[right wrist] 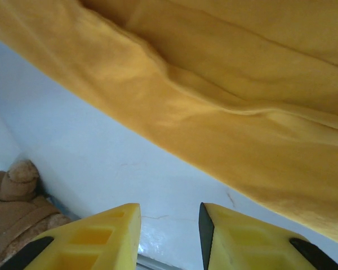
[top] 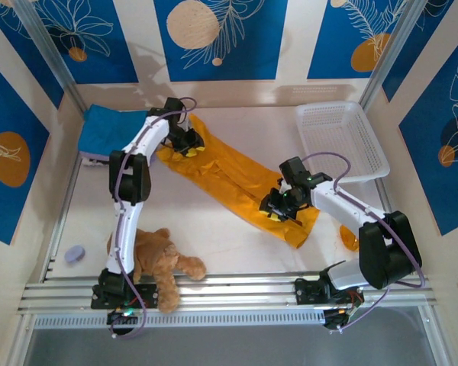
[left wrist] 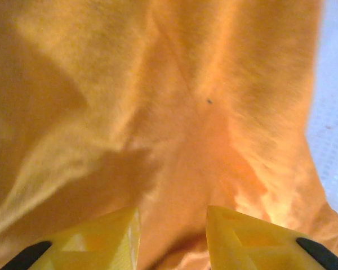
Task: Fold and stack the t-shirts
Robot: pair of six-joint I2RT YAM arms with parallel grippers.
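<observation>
Top view: orange tee (top: 229, 175) stretched diagonally, far-left to near-right. The left gripper (top: 189, 145) sits on its far-left end, the right gripper (top: 278, 207) at its near-right end.

Left wrist: 2 fingers (left wrist: 101, 236) apart, tee under the gap and spreading beyond.

Right wrist: fingers (right wrist: 242, 236) apart over bare table (right wrist: 101, 152), tee just past the tips, clear of them.

one orange t-shirt (top: 229, 179), one blue t-shirt (top: 107, 130), one basket (top: 340, 141), one teddy (top: 156, 259)

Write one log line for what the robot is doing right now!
orange t-shirt: long strip | left hand: open, over its far end | right hand: open, by its near edge | blue t-shirt: folded, far left
</observation>
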